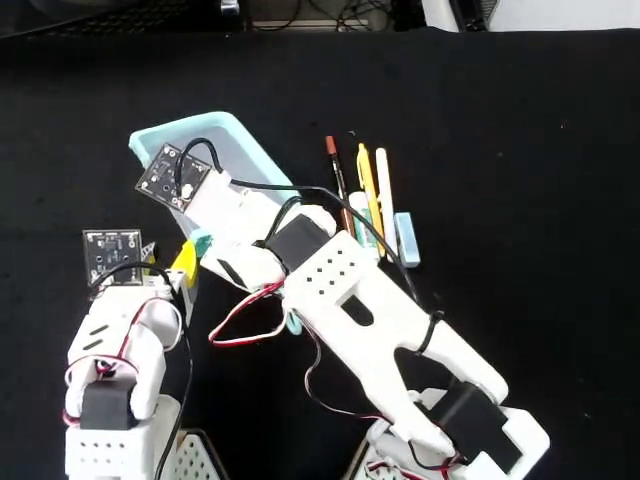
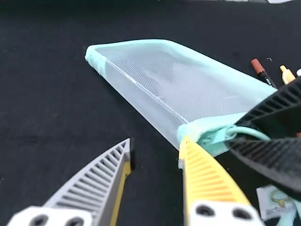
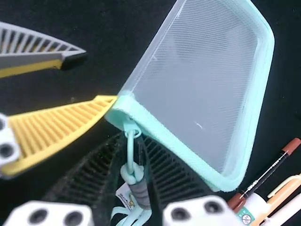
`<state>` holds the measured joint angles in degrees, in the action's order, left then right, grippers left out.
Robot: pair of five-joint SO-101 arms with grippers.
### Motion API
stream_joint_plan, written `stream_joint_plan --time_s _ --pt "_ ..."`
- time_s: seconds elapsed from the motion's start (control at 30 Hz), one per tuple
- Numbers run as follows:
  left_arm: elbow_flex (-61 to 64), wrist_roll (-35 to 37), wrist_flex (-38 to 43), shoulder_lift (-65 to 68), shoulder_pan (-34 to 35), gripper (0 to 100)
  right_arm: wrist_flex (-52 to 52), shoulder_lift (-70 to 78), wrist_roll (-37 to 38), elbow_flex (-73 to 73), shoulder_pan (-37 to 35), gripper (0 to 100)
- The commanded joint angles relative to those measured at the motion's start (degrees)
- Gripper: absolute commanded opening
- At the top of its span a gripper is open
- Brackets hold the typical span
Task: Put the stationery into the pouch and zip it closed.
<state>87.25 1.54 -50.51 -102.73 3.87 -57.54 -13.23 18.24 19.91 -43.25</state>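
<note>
The mint pouch (image 1: 235, 145) with clear mesh sides lies flat at the back left, partly under the right arm. In the right wrist view my right gripper (image 3: 133, 141) has its black fingers closed on the mint zipper pull (image 3: 130, 160) at the pouch (image 3: 207, 89) corner. My left gripper (image 2: 156, 146) is open, its yellow finger (image 2: 197, 169) touching that same corner of the pouch (image 2: 174, 89) and its grey finger (image 2: 103, 174) apart above the cloth. The stationery lies right of the pouch: a brown pen (image 1: 338, 180), a yellow pen (image 1: 368, 185), a white pen (image 1: 385, 190) and a blue eraser (image 1: 407, 238).
Black cloth (image 1: 520, 150) covers the table, with open room at the right and far back. The right arm's white body (image 1: 370, 320) crosses the middle diagonally, with loose red and black wires (image 1: 250, 320) beside it. The left arm (image 1: 115, 370) stands at the front left.
</note>
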Motion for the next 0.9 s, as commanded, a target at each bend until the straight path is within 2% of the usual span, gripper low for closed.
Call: stream_joint_plan --time_s 0.0,0.2,0.37,0.6,0.77,0.87 --pt "2.51 -0.18 6.42 -0.09 -0.40 18 -0.26 -2.68 0.62 -0.48 -0.62 1.2" --pt "2.59 -0.09 5.89 -0.09 -0.66 18 -0.26 -2.68 0.62 0.13 -0.62 1.2" --pt "-6.90 0.09 -6.15 -0.53 -0.92 18 -0.26 -2.77 0.70 -0.22 -0.53 1.2" --pt "-8.31 0.09 -7.21 -0.62 -7.16 18 -5.36 -9.89 2.64 -1.98 -1.05 1.2" --pt "-10.07 0.09 -7.12 -0.62 -6.90 18 -7.47 -12.70 2.64 -1.71 -3.43 1.2" --pt "-13.76 0.09 -10.20 -0.62 -6.90 18 -7.56 -12.70 2.64 -1.71 -4.22 1.2"
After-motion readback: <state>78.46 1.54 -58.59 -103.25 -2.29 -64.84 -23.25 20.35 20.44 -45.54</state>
